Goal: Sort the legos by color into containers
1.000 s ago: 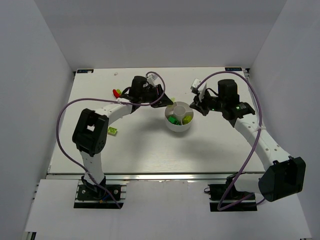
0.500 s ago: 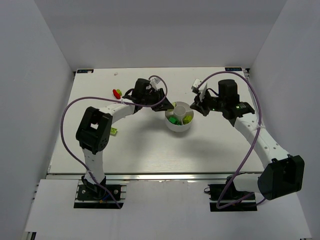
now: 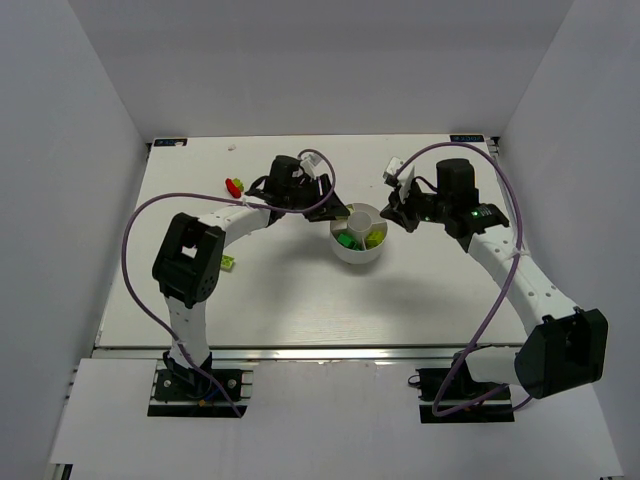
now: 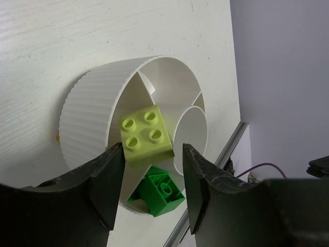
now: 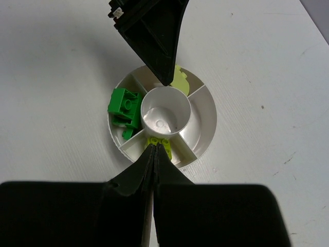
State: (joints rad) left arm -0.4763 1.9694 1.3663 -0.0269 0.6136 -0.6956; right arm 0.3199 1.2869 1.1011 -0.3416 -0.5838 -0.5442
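Note:
The white divided dish [image 3: 340, 247] stands mid-table. My left gripper [image 3: 333, 207] is open at its left rim. In the left wrist view [image 4: 151, 172] its jaws stand apart over a wedge where a pale green lego [image 4: 145, 135] lies, touching neither jaw. A dark green lego [image 4: 157, 191] lies in the neighbouring wedge. My right gripper [image 3: 392, 214] is shut and empty at the right rim. Its tips [image 5: 156, 146] hang over a lime lego [image 5: 165, 144] in the near wedge. Dark green legos [image 5: 125, 105] fill the left wedge, and the centre cup [image 5: 165, 114] is empty.
A red lego [image 3: 233, 185] lies on the table at the back left. A lime lego [image 3: 229, 263] lies beside the left arm's elbow. White walls close in the table on three sides. The left gripper's finger [image 5: 154, 36] overhangs the dish's far wedge.
My left gripper has sunk slightly at the dish's rim. The right arm has not moved.

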